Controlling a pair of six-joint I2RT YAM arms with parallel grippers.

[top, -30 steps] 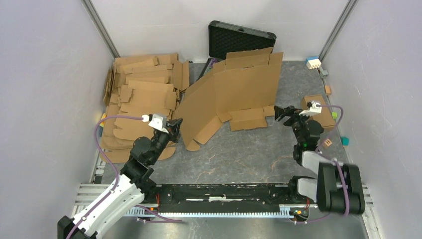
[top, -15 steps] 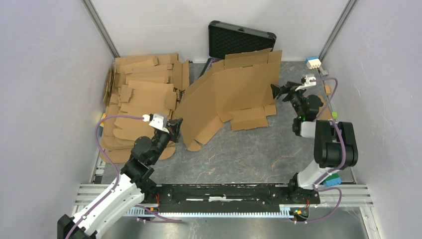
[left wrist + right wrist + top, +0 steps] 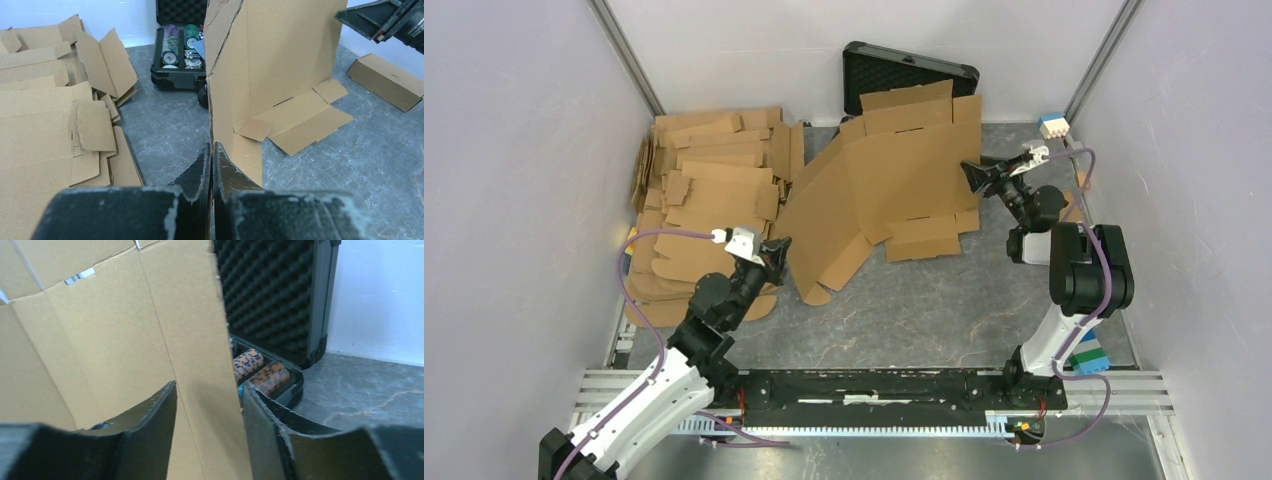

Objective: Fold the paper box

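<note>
Paper box (image 3: pixel 894 180): big brown corrugated die-cut sheet, half-raised mid-counter. Main panel stands nearly upright, bent along a vertical crease, left wing angling toward the near left. Bottom flaps lie flat on the counter (image 3: pixel 904 310) at its right foot. Top edge stepped, with cut tabs and raw fluted edges.

Left claw (image 3: pixel 776 262) is closed, pinching the near upright edge of the left wing. Its wrist view shows the thin card edge-on between the pressed fingers. Right claw (image 3: pixel 972 175) sits at the sheet's right vertical edge. Jaws are apart with that edge between them; cannot tell whether the pads touch the card.

Black case (image 3: pixel 909 75) is just behind the sheet, lid up, egg-crate foam lining, rolls of poker chips (image 3: pixel 177 42) in the tray. The sheet's top overlaps the lid in the top view. Stack of flat cardboard sheets (image 3: pixel 714 190) fills the left side up to the wall, messy edges, near the left wing. Small brown box (image 3: pixel 385 80), closed, lies right of the sheet, apart from it. Blue-and-white block (image 3: pixel 1053 125) in the far right corner.

Counter is grey, marbled, matt. Open room in front of the sheet between the two arms; tight behind and to the left. Plain pale walls on three sides.
</note>
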